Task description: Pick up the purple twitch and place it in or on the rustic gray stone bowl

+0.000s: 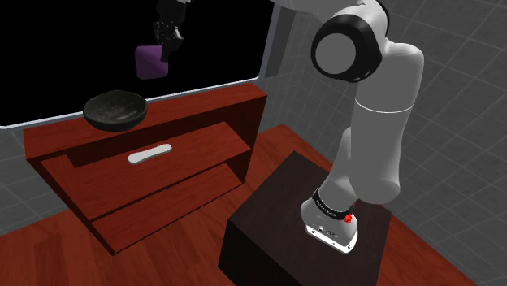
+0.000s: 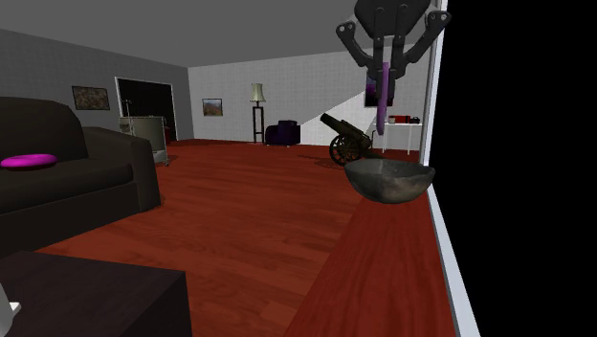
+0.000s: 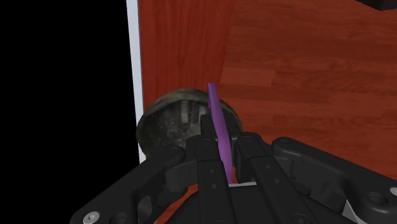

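Thin purple twitch, perhaps over gray bowl

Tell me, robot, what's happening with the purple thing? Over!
Gripper shut on purple piece. Piece up in the air above the grey bowl, not in it. Nothing between them.

Bowl: rough, mottled dark-grey stone by its look, with a faint sheen inside. Shelf unit: smooth reddish-brown wood with a satin finish. Purple twitch: flat, smooth and matt. Fingers: matt black. Arm: glossy white shell. Stand: dark, wood-grained. Floor: polished red planks.
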